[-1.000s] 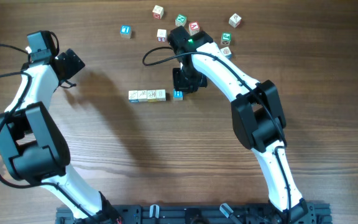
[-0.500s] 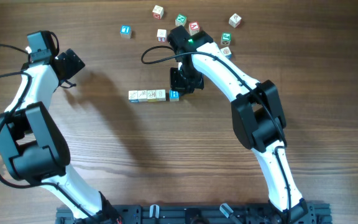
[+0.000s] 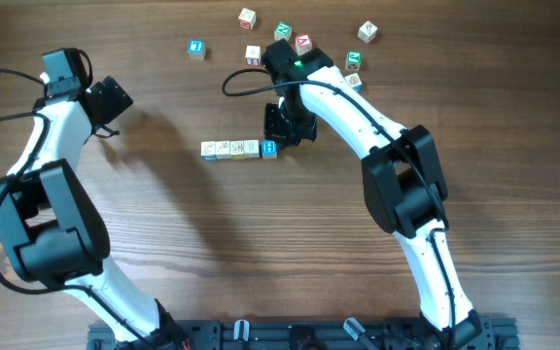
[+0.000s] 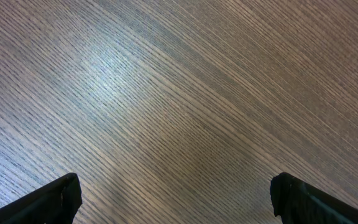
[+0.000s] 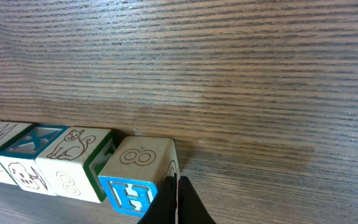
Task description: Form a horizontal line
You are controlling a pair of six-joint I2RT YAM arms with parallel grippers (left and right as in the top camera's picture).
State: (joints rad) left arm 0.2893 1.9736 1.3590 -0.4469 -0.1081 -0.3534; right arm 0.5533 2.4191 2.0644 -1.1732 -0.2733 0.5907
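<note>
My right claw (image 5: 174,190) is clenched on nothing. Its two fingers are pressed together into one blunt tip, and that tip sits against the right-hand side of the blue-lettered cube (image 5: 135,177). I take this to be the closing-up step, with the shut tip used as a pusher to seat this cube at the end of the horizontal line (image 3: 236,148). In the wrist view the cube is still a small gap away from the cat cube (image 5: 73,155) next to it. So the line runs off to the left of my tip, cube against cube but for that gap, with its end piece immediately beside me.

The next move, as I judge it, calls for closing that gap, then backing the tip off to the right without dragging the cube askew. After that I would lift, open, and go for one of the loose cubes (image 3: 248,17). These lie scattered beyond this claw, on the side away from the line.

My left claw (image 3: 108,102) is released, fingers spread wide over bare table (image 4: 166,93). It holds nothing and is well off to the left of the line.
</note>
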